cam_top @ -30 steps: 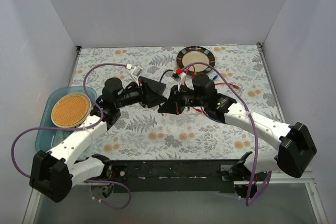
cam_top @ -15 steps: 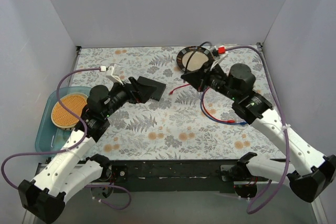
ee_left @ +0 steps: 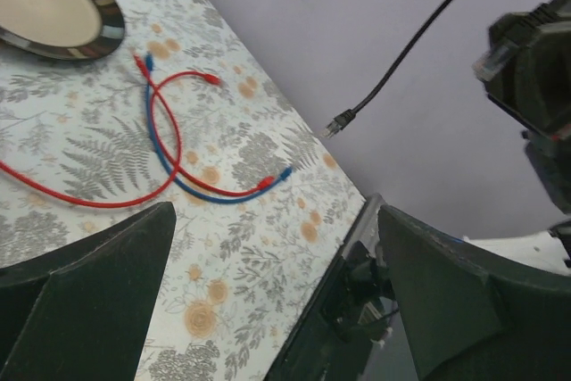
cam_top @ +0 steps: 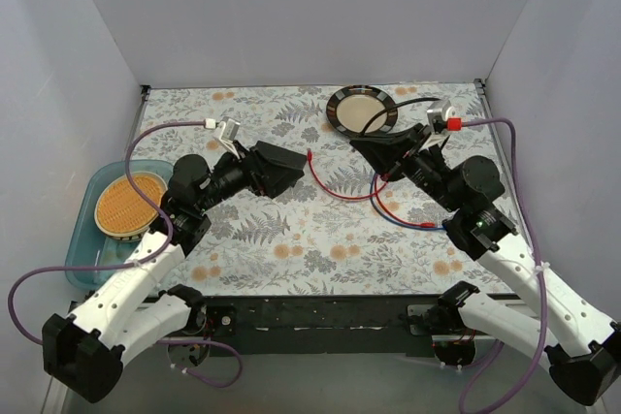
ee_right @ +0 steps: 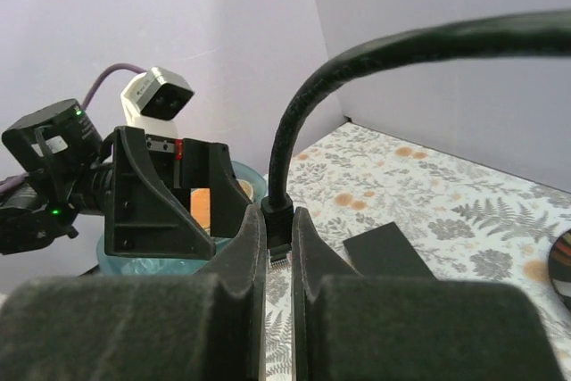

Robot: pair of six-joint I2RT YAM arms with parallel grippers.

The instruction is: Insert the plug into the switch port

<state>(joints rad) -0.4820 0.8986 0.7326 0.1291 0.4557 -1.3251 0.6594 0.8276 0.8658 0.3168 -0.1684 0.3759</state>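
Right gripper (ee_right: 278, 245) pinches the cable (ee_right: 299, 122) above the plug (ee_right: 277, 259), right of the switch box (ee_right: 384, 252). The left wrist view shows the left gripper (ee_left: 277, 220) spread wide.

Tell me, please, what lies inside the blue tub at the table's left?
A round orange mesh-textured dish sits in the blue tub. What lies beneath the dish is covered, and the left arm hides the tub's near right corner.

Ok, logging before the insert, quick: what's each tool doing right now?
Left tool: open, holding nothing.
Right tool: closed on the plug.
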